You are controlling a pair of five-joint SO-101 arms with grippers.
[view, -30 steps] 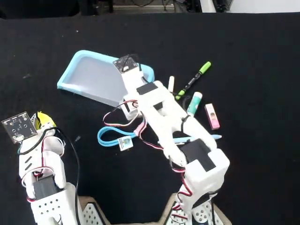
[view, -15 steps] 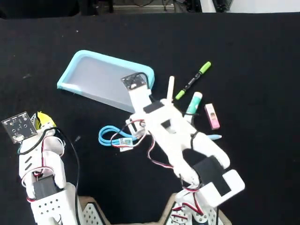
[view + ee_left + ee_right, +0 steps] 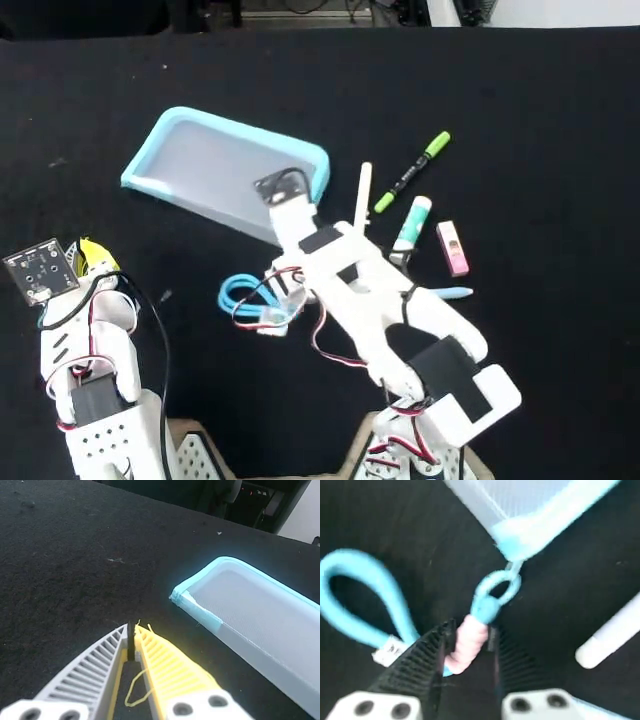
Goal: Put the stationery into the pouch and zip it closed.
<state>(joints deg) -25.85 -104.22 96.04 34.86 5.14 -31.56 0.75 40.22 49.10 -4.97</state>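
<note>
R arm pulls back toward its base vs 1 s ago. Its camera board was further up over the pouch (image 3: 215, 165) and now sits at the pouch's near edge; the elbow is lower in the high view.

R fingers (image 3: 447, 635) are clamped on a pinkish tab (image 3: 467, 647), joined via a blue ring (image 3: 497, 587) to the pouch corner. Prob. the zip pull, so this reads as dragging the zip open; can't tell how far the mouth gapes.

Pouch itself barely shifts and lies flat on the table (image 3: 540, 120), up-left of centre. Blue strap (image 3: 240, 297) bunches tighter beside the arm. White stick (image 3: 363, 188), half covered before, is now in full view.

Other stationery hasn't moved & is all outside the pouch, right of the arm: green marker (image 3: 412, 172), teal-capped tube (image 3: 413, 220), pink eraser (image 3: 452, 248), blue pen (image 3: 450, 293). So loading hasn't begun.

L fingers (image 3: 134, 632) are pressed together w/ nothing in them, parked at the near left w/ the pouch's end ahead. No change there.
</note>
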